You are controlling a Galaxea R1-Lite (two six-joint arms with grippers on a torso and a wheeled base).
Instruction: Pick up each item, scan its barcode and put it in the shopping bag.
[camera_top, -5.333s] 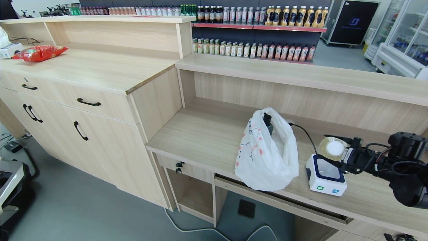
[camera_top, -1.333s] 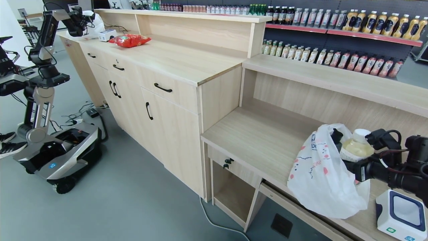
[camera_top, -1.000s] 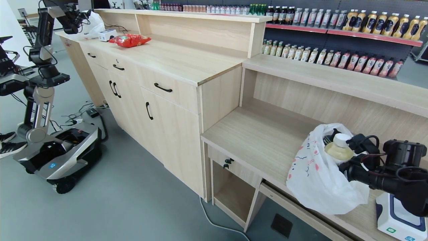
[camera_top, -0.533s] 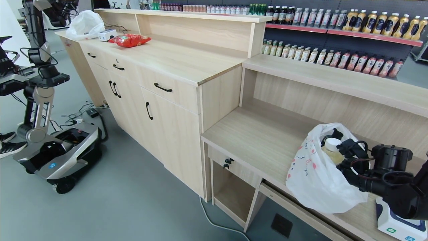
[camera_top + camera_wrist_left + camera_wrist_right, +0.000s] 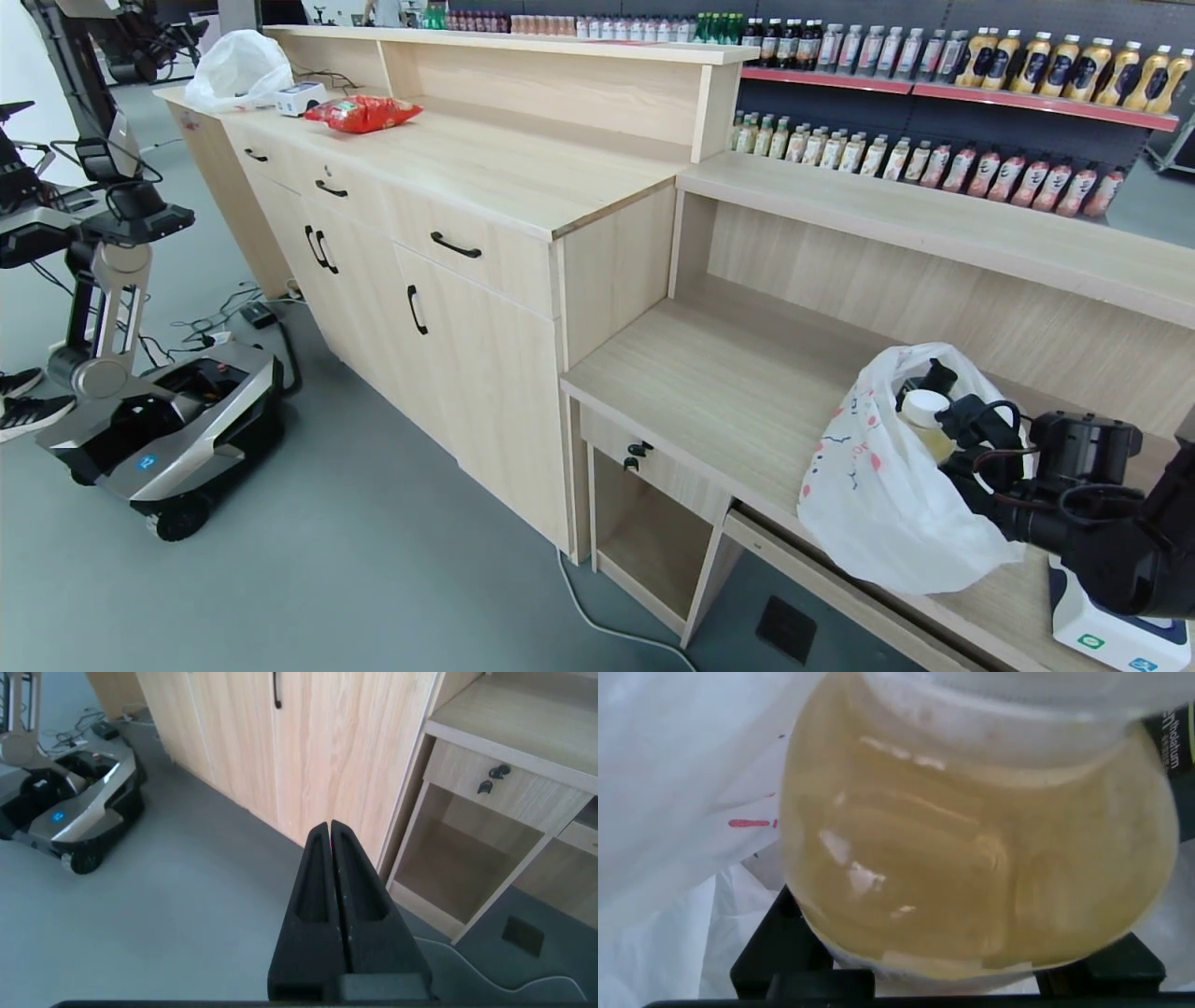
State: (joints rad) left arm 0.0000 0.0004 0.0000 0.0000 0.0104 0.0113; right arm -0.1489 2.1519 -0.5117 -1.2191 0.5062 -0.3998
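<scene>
A white plastic shopping bag [image 5: 887, 495] stands open on the low counter [image 5: 738, 392]. My right gripper [image 5: 950, 431] is shut on a bottle of pale yellow drink with a white cap [image 5: 924, 412] and holds it inside the bag's mouth. In the right wrist view the bottle [image 5: 971, 859] sits close up, with bag plastic [image 5: 673, 784] around it. The white and blue barcode scanner [image 5: 1111, 630] sits on the counter beside the bag, under my right arm. My left gripper [image 5: 331, 833] hangs shut with nothing in it, over the grey floor in front of the cabinets.
A black object [image 5: 934, 375] pokes up inside the bag behind the bottle. The tall counter [image 5: 523, 177] on the left carries a red snack bag [image 5: 362, 112], a second scanner [image 5: 301, 96] and another white bag [image 5: 238, 65]. Another robot [image 5: 121, 373] stands on the floor at far left. Drink shelves [image 5: 887, 154] line the back.
My right gripper has carried the bottle from the scanner to the bag and lowered it into the bag's mouth. The head camera shifted earlier. The other robot's arm drew away from the far bag.
</scene>
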